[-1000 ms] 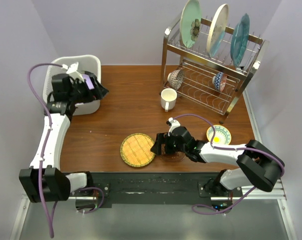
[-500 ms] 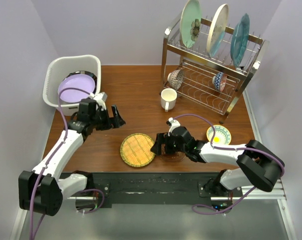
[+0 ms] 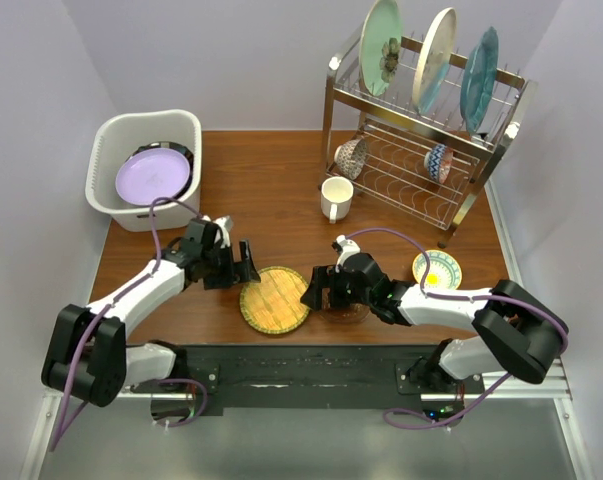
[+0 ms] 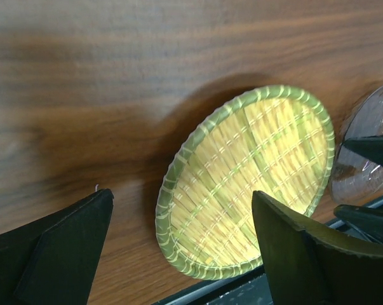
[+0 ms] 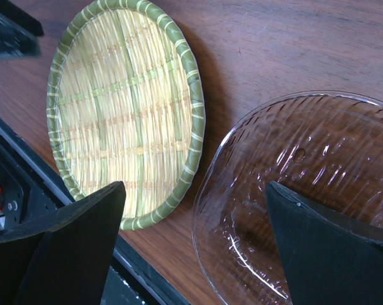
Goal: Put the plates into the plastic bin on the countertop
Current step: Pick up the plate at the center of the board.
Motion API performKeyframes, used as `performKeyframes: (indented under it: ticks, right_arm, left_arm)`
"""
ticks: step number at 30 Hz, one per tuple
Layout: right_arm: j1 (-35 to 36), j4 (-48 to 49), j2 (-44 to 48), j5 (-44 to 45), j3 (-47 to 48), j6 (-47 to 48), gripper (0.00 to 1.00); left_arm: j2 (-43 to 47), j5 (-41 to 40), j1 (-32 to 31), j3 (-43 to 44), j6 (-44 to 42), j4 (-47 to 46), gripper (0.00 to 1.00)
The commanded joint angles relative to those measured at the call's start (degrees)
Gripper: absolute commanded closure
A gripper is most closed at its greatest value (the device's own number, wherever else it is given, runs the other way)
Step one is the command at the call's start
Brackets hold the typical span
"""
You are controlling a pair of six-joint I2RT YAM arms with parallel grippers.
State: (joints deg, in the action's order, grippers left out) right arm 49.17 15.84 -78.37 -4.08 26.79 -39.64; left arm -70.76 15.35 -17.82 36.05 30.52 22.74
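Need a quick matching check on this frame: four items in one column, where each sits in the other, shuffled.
Items:
1. lavender plate
2. woven plate
3. clear glass dish
4. white mug

Places:
A. on the countertop, beside the lower left of the dish rack
B. near edge, largely below the open right gripper
C. inside the plastic bin
D. near edge, just beside the open left gripper

Pairs: 1-C, 2-D, 3-B, 4-A
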Motion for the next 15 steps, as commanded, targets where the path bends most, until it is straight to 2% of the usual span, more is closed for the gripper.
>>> performKeyframes:
  ticks: [1,8,15]
  right_arm:
    - [0.3,-0.5,0.7,-0.2,-0.2,0.3,0.05]
    - [0.3,-0.5,0.4,-0.1,-0.2,0.4,0.05]
    - [0.3,-0.2,-0.1,-0.3,-0.1,0.1,0.05]
  left_arm:
    - [-0.4,0.8,-1.6,-1.9,2.3,-3.9,0.07]
    - [0.3,3.9,-2.4,-5.9,3.8,-6.5,0.22]
    - [-0.1,6.4,-3.0,-8.5,5.4,-9.6,0.30]
